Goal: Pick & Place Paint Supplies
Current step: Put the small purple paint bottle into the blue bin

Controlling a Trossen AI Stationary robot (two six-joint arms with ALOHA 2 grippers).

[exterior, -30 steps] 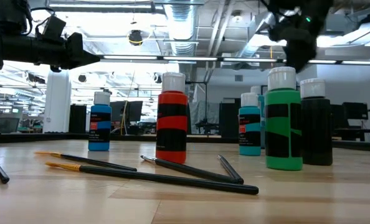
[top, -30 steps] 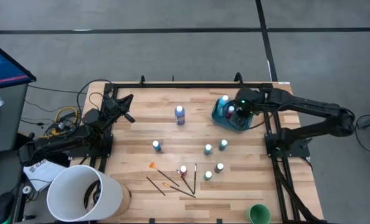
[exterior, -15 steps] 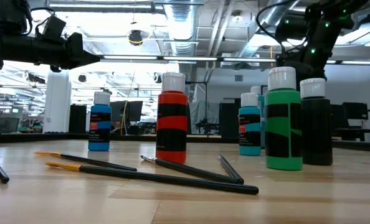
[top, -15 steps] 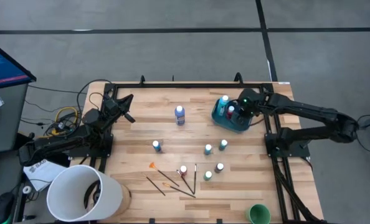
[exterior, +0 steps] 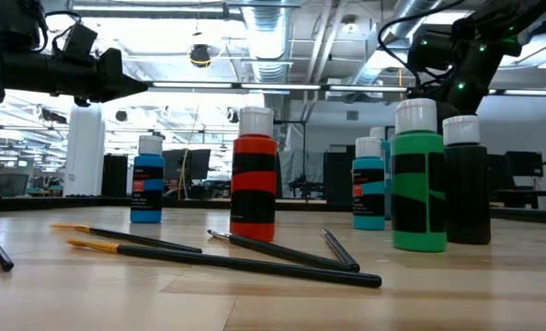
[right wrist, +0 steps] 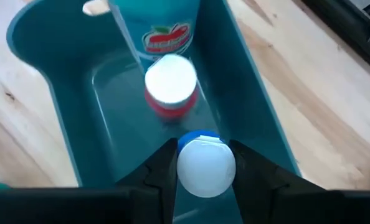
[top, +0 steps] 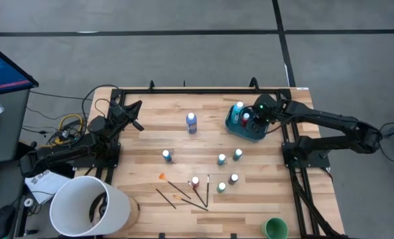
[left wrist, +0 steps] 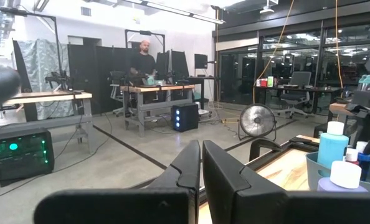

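My right gripper (top: 255,118) hangs over the teal tub (top: 237,127) at the table's far right, shut on a small blue bottle's white cap (right wrist: 205,163). A red bottle (right wrist: 170,87) and a tall blue one (right wrist: 166,31) stand in the tub beside it. My left gripper (top: 136,111) waits shut above the table's far left corner. On the wood stand a tall blue bottle (top: 191,122) and several small ones (top: 221,159), among them red (exterior: 254,175), green (exterior: 417,179) and dark (exterior: 466,184). Thin brushes (top: 184,192) lie flat near the front. My right gripper pinches the small blue bottle by its white cap (right wrist: 185,171), one finger (right wrist: 163,168) on each side. The fingers come from above, pointing down into the tub. The bottle stands upright below them; whether its base rests on the tub floor is hidden by the cap.
A big white bucket (top: 89,207) stands at the table's near left corner, and a small green cup (top: 275,229) at the near right. The right arm's base frame (top: 306,156) sits beside the tub. Bare wood (top: 157,136) lies between the left gripper and the bottles.
My right gripper has come down toward the teal tub, the arm stretching out lower and flatter. In the low view it shifted a little at the upper right, above the green bottle. It has held still for the last half second.
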